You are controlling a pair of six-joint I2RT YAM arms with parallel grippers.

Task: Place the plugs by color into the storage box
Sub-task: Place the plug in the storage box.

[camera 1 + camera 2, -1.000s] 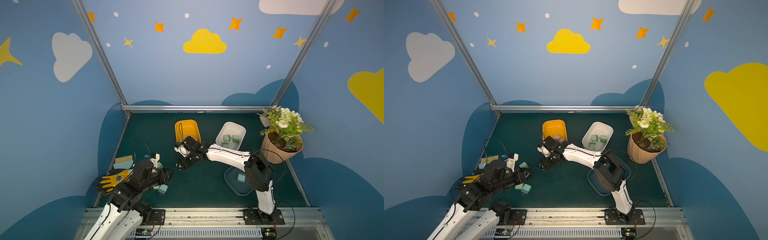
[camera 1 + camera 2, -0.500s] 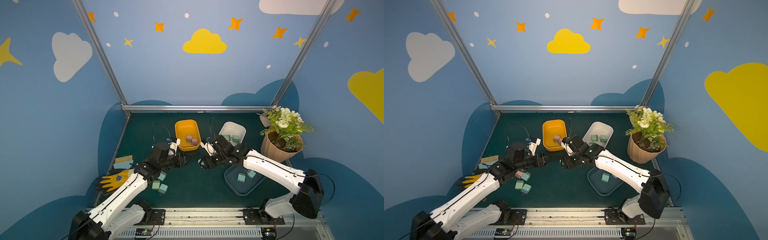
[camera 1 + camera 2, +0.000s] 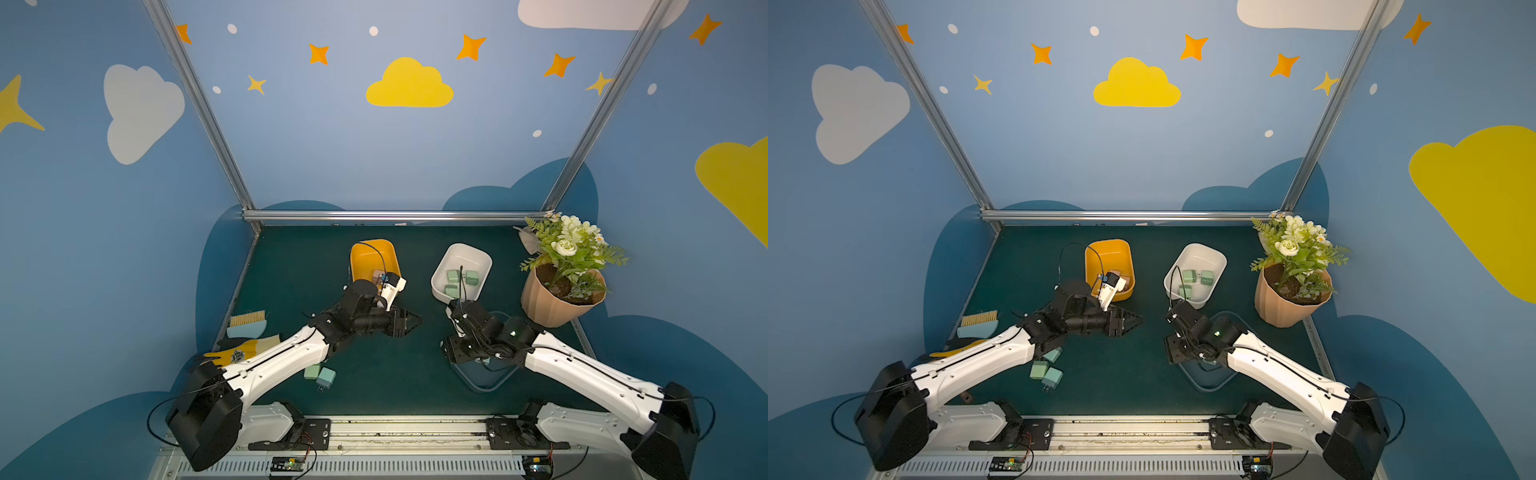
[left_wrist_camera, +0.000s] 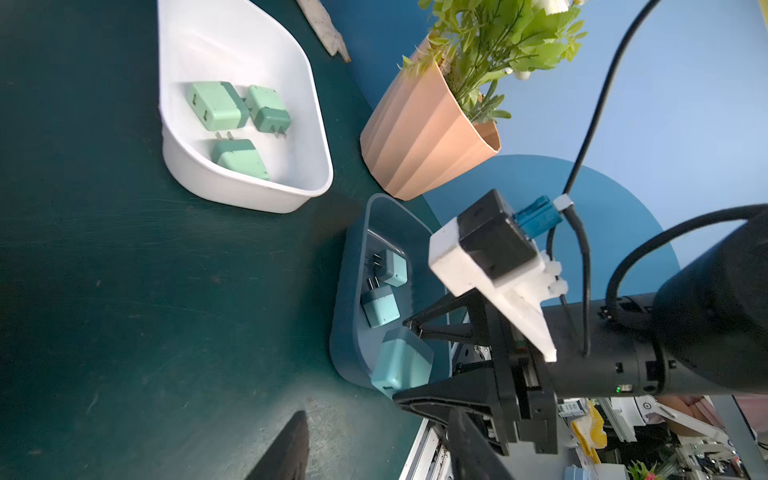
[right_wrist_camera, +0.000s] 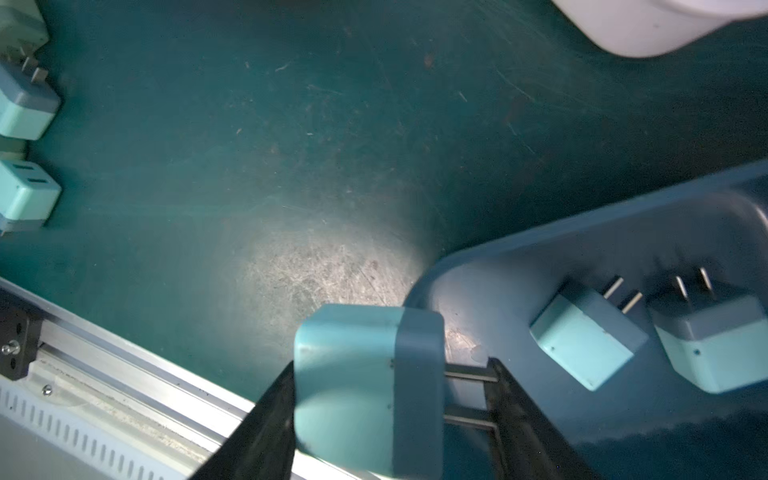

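Note:
My right gripper (image 5: 392, 365) is shut on a light teal plug (image 5: 353, 353), one finger on its body and one at its prongs, just over the left rim of the blue box (image 5: 540, 245). Two teal plugs (image 5: 588, 340) lie inside that box. In both top views the white box (image 3: 440, 272) holds three pale green plugs (image 3: 454, 275). The yellow box (image 3: 365, 253) is partly hidden behind my left wrist. My left gripper (image 3: 415, 321) hovers open and empty over the middle of the mat. Loose plugs (image 3: 1039, 369) lie beneath the left arm.
A potted plant (image 3: 561, 299) stands at the right edge beside the blue box (image 3: 486, 382). A yellow-bristled brush (image 3: 247, 324) and a yellow glove (image 3: 245, 351) lie at the left edge. A metal rail (image 3: 374, 428) runs along the front.
My right gripper has carried the teal plug from the middle of the mat rightwards and nearer, to the blue box. My left gripper has moved right, toward the centre.

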